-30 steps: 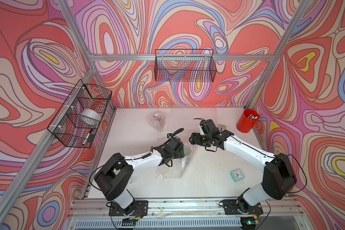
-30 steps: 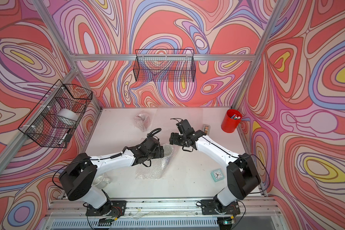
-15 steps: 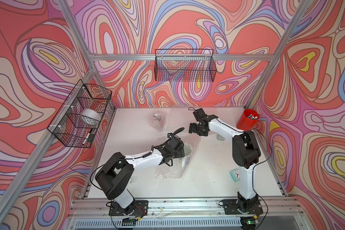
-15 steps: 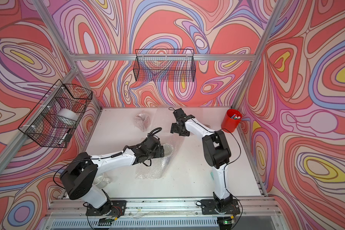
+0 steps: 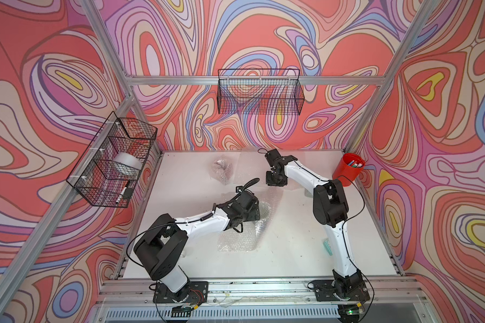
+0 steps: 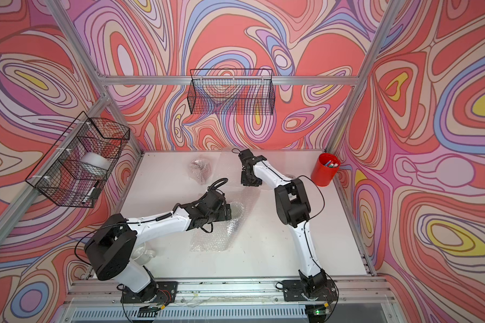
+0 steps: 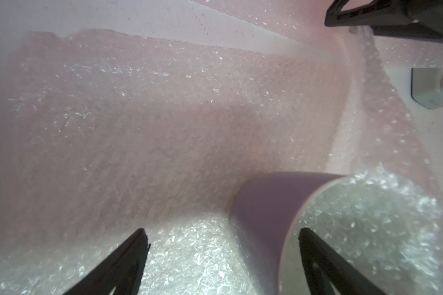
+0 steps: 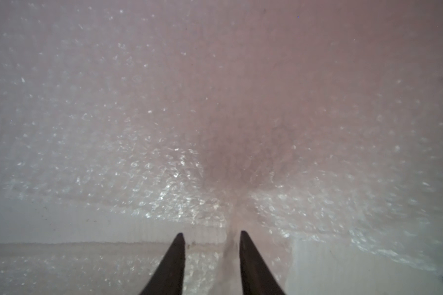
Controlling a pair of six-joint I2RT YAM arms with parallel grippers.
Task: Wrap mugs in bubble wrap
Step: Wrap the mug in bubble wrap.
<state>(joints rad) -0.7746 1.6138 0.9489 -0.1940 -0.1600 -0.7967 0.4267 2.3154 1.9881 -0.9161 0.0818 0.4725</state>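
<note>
The left end effector (image 7: 223,231) stands wide apart about the white ceramic mug (image 7: 261,212), which lies on its side on the transparent bubble wrap sheet (image 5: 237,240) mid-tabletop (image 5: 291,251); this probably steadies the mug. To its right and farther off, the right end effector (image 8: 211,235) is closing on a pleat of the sheet's edge, likely to fold it over.

A clear glass mug (image 6: 144,251) sits unwrapped near left. A reddish bubble-wrapped bundle (image 5: 221,170) and a red plastic pen cup (image 5: 347,169) stand clear.

1. The white mug (image 7: 264,219), beside one finger of the left gripper (image 7: 223,229), is cut off by the frame's edge and its handle is hidden.
2. A blurred fold of bubble wrap (image 8: 164,166) runs between the fingers of the right gripper (image 8: 211,233); whether it is pinched is unclear.
3. The glass mug (image 6: 149,253) is half hidden behind the left arm.
</note>
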